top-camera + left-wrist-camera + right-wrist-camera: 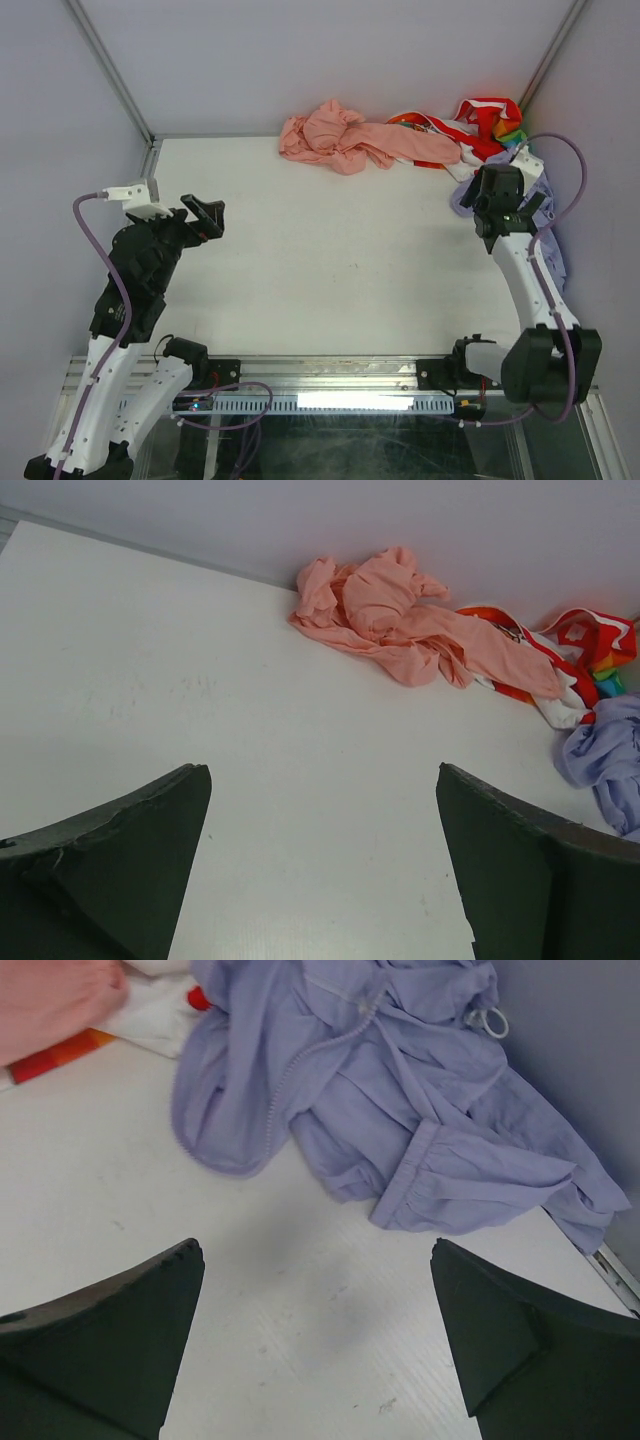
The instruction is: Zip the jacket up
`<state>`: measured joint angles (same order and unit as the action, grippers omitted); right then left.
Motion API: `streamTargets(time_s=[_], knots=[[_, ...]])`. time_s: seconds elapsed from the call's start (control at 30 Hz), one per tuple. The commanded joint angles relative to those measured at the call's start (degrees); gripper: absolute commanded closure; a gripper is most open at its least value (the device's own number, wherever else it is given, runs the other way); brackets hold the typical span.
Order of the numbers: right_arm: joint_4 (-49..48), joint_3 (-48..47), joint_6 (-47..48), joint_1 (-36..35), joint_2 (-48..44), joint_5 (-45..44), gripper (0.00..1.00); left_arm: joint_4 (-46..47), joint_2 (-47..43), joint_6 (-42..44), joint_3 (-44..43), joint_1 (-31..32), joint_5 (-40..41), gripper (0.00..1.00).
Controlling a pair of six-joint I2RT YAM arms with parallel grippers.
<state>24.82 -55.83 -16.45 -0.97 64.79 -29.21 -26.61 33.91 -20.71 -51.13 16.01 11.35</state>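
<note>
The lavender jacket (400,1110) lies crumpled in the far right corner against the wall, its zipper edge (285,1085) and a white drawcord visible. In the top view the jacket (552,240) is mostly hidden behind my right arm. It shows at the right edge of the left wrist view (610,755). My right gripper (318,1250) is open and empty, hovering over bare table just short of the jacket's cuff; in the top view it (497,215) sits over the jacket's near edge. My left gripper (325,770) is open and empty at the left side (205,215), far from the jacket.
A salmon-pink garment (340,135) lies bunched at the back wall, with a red-white multicoloured garment (480,125) beside it next to the jacket. White table (330,260) spans between the arms. Grey walls close the back and both sides.
</note>
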Motion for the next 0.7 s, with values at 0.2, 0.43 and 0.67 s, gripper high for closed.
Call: streamTargets(time_s=[0.2,0.43,0.67], knots=[[-10.6,-9.7,-2.2,14.9,24.9,3.5,0.01,1.2,-0.1,-4.6,2.6,-0.4,-6.8,0.01],[-5.4,-20.7,-1.2,21.2,43.4,12.8,0.02,0.1,1.2,-6.3,2.8,-0.5,-9.7,0.01],[-3.8,-18.1,-0.4,22.1,42.8,20.3,0.76,0.0,1.2,-6.9,3.3,-0.5,-10.0,0.01]])
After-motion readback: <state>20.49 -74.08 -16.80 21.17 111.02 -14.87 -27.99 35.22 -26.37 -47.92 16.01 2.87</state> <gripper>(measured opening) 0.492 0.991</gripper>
